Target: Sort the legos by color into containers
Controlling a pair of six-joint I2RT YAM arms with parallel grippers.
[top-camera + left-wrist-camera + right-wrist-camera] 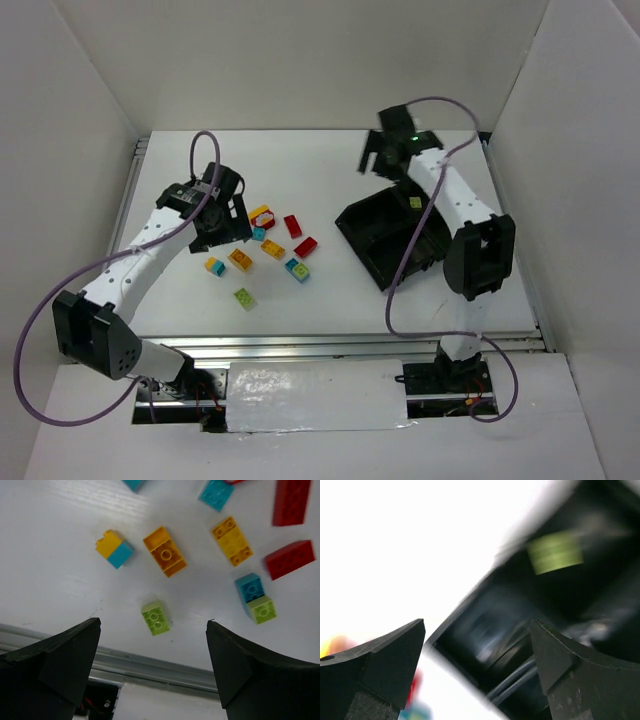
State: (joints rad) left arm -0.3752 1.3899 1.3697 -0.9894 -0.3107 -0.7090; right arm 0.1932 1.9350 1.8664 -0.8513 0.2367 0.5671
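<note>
Loose legos lie left of centre: a green brick [245,297], two orange ones [240,259], three red ones [292,226], a cyan one, a yellow-cyan one [214,266] and a cyan-green one [297,270]. My left gripper [228,230] hovers open and empty over their left side. Its wrist view shows the green brick [155,618] just beyond the open left gripper [152,625], with an orange brick [165,551] farther off. The black tray [375,250] stands right of centre and holds a green brick [413,203]. My right gripper [375,160] is open and empty above the tray's far corner. Its blurred wrist view shows the tray [470,625] and that green brick [555,552].
White walls enclose the table on three sides. A metal rail [330,345] runs along the near edge and also shows in the left wrist view [150,665]. The right arm's cable [400,270] hangs across the tray.
</note>
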